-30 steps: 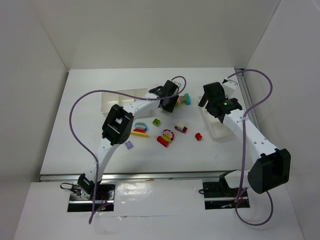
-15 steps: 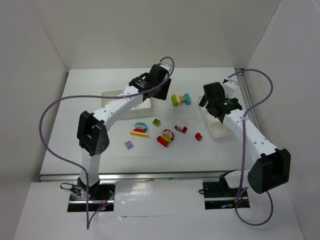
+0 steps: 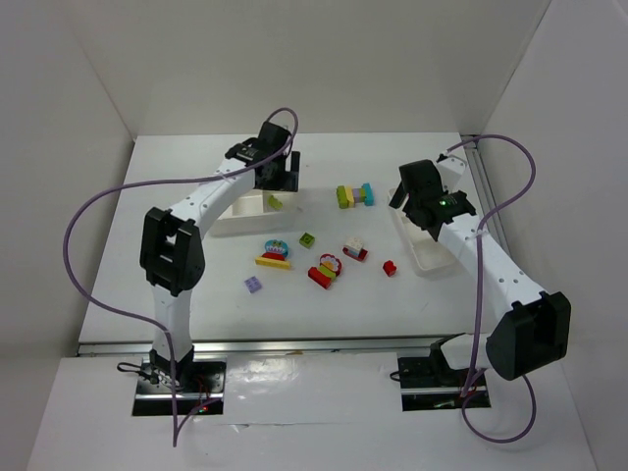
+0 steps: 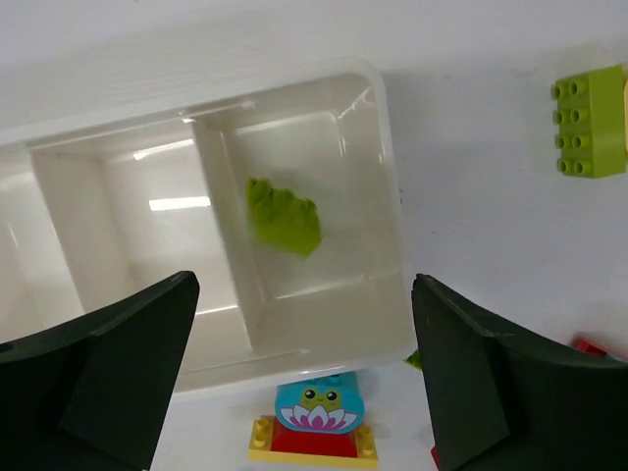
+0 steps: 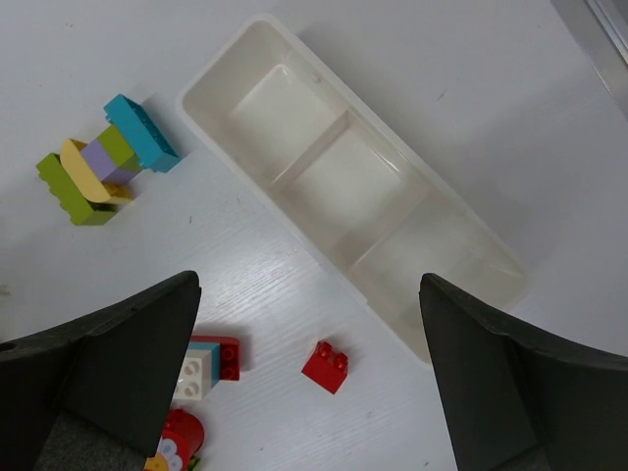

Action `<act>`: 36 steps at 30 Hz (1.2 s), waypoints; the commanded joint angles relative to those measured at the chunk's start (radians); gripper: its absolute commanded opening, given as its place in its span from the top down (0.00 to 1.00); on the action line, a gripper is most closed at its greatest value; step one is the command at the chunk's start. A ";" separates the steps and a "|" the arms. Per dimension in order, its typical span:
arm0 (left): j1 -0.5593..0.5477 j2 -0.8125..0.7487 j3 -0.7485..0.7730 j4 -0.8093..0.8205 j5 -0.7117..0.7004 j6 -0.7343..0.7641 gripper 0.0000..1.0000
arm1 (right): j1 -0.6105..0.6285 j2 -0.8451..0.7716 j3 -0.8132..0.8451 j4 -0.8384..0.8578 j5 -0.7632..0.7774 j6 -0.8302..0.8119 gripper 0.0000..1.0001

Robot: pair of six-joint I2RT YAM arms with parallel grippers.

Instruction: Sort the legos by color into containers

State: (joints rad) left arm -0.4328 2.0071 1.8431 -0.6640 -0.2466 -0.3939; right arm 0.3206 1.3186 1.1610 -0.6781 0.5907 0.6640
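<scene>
My left gripper [image 3: 278,169] hangs open over the right end of the wide white tray [image 3: 228,204]. A lime green brick [image 4: 283,216], blurred, is in the right compartment of this tray [image 4: 388,147], free of my fingers [image 4: 147,334]. My right gripper [image 3: 417,191] is open and empty above the far end of the narrow tray [image 3: 432,257]. A small red brick [image 5: 325,365] lies on the table beside that tray [image 5: 294,108]. A multicoloured stack [image 3: 355,195] lies between the trays.
Loose legos lie mid-table: a small green one [image 3: 308,238], a cyan piece on a yellow plate [image 3: 274,252], a red-and-white block [image 3: 355,250], a red flower piece [image 3: 326,270] and a purple plate [image 3: 254,285]. White walls enclose the table.
My left arm has swung left from the multicoloured stack to the wide tray. Its gripper has opened and let go of a green brick into the right compartment. The right arm has not moved.
</scene>
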 commanded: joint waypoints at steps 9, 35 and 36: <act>-0.161 -0.125 -0.119 0.053 0.059 0.078 0.16 | -0.015 0.001 0.032 0.008 0.017 -0.001 0.00; -0.250 0.096 -0.254 0.172 0.059 0.135 0.30 | -0.015 -0.050 -0.087 -0.069 -0.015 -0.021 0.00; -0.250 0.105 -0.242 0.155 0.059 0.135 0.33 | -0.015 -0.050 -0.087 -0.069 -0.015 -0.021 0.00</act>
State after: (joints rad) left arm -0.6823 2.0930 1.5936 -0.5156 -0.1822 -0.2646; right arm 0.3130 1.2991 1.0782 -0.7269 0.5644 0.6312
